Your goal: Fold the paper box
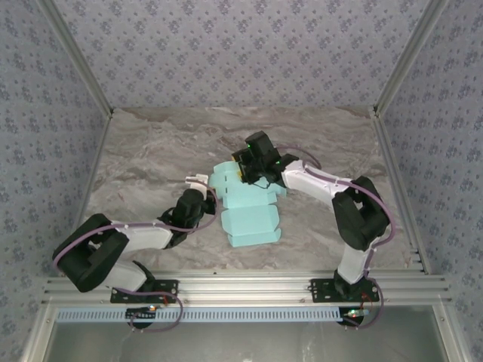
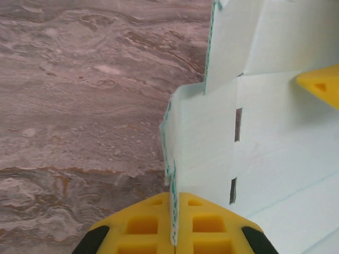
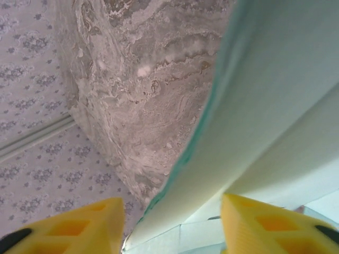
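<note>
l gripper (image 2: 174, 203) clamped on paper box (image 1: 249, 213) edge; r gripper (image 3: 174, 211) half open astride it.

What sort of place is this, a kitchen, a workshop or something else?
Probably a robot test cell in a lab: a marble-look tabletop boxed in by patterned walls, with a left arm and a right arm bolted to an aluminium rail at its near edge, working on a paper box.

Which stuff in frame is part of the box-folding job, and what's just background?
Job:
- light aqua-blue thin card paper box
- left gripper, pinched shut on its edge
- right gripper, jaws open around a panel

Just there:
- grey marble-patterned tabletop
- blue patterned walls
- aluminium frame rails
</note>
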`<state>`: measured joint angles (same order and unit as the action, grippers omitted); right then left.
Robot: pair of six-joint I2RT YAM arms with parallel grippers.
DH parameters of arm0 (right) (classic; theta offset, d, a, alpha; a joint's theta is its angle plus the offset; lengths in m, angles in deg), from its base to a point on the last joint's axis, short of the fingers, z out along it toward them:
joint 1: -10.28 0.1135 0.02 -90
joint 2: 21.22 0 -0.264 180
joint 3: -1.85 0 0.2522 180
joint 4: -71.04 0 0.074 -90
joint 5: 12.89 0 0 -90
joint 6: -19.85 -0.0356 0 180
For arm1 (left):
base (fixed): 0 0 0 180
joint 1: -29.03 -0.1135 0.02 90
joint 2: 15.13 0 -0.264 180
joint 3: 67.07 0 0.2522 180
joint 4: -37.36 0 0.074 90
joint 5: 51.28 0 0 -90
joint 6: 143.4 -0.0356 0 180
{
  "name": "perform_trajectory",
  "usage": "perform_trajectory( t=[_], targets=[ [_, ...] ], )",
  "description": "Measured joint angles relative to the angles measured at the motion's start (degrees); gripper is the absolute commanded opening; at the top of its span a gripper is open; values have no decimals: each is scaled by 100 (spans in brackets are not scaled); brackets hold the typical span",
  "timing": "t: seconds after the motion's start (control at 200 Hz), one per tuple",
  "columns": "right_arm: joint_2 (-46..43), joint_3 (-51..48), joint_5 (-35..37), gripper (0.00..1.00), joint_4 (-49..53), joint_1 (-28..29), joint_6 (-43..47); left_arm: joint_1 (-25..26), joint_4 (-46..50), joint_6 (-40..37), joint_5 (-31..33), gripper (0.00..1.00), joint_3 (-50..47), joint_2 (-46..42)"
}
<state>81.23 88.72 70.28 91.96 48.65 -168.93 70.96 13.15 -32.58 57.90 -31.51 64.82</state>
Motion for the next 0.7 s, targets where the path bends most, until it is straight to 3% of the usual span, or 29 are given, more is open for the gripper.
perform_trajectory(
  t=[0.36,0.46,0.565,0.705],
  targets=[
    [-164,-157,37,8,50,17,181,9,66,308,474,1,0,0],
    [-175,-280,39,1,-151,24,223,9,90,323,356,17,0,9],
    [-177,-474,-13,0,-446,9,411,9,98,310,203,48,7,11],
    [-177,-964,-160,0,-979,-98,660,-2,323,339,-136,59,13,-125]
  ],
)
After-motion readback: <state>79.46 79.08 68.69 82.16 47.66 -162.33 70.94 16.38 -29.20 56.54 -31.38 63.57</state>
